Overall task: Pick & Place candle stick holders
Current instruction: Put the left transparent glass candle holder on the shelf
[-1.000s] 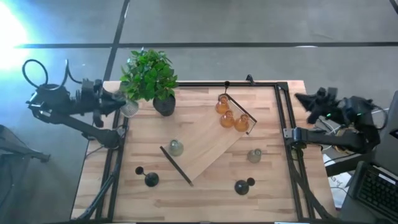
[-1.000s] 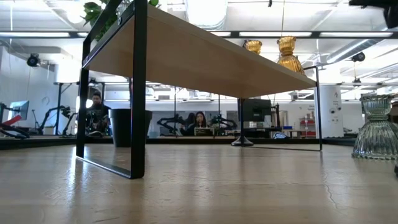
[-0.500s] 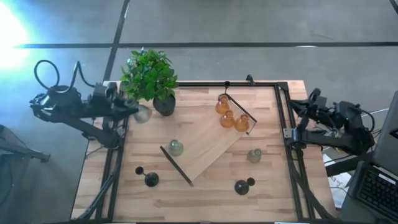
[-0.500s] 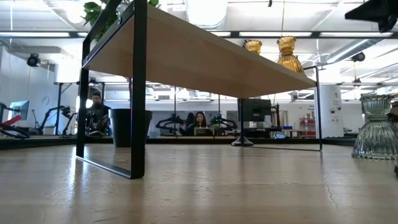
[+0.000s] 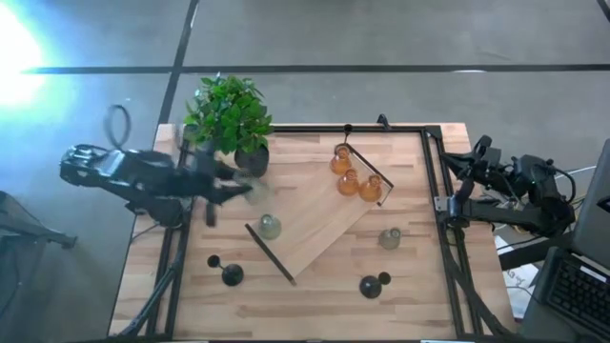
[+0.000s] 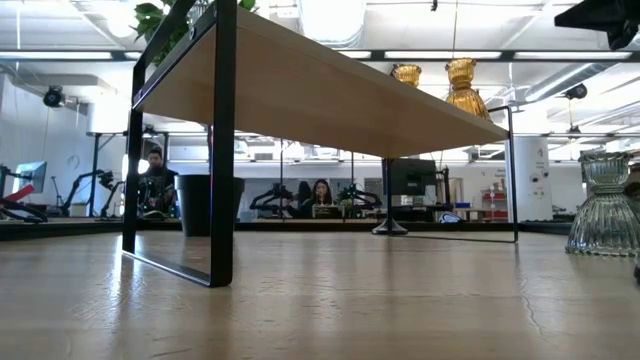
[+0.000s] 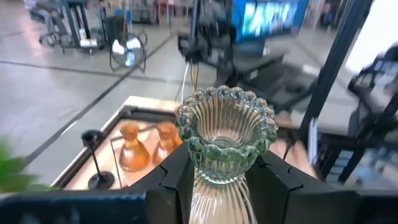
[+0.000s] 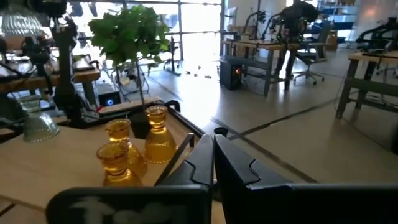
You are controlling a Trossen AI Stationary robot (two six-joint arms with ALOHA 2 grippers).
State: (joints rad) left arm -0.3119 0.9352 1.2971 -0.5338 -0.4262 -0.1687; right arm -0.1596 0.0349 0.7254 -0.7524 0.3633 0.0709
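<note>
My left pincer (image 7: 219, 177) pinches a green-grey holder (image 7: 225, 134) by its ribbed neck, the beaded cup standing upright above my fingers. Half a second back this arm hung at the surface's nine o'clock edge, beside the plant (image 5: 227, 112); now it has swung inward, and the pincer (image 5: 250, 189) with its load sits over the wood just in front of the plant pot, near the raised shelf's (image 5: 315, 214) nine o'clock end. I judge the holder is on its way to that shelf, so the carry is midway and the set-down not yet done.

Outward from there: another green-grey holder (image 5: 270, 226) stands just beyond my pincer toward five o'clock, at the shelf's near edge. Three amber holders (image 5: 347, 179) sit grouped on the shelf toward one o'clock, with one black holder (image 5: 347, 128) behind them. A third green-grey holder (image 5: 390, 238) stands at four o'clock, and two black holders lie low at seven (image 5: 229, 273) and five (image 5: 373, 284).

My right pincer (image 8: 212, 163) is pressed together, empty, parked off the surface's three o'clock edge; it has barely stirred in the last half second.

Some pale lettering shows on my right pincer, only partly in view.
</note>
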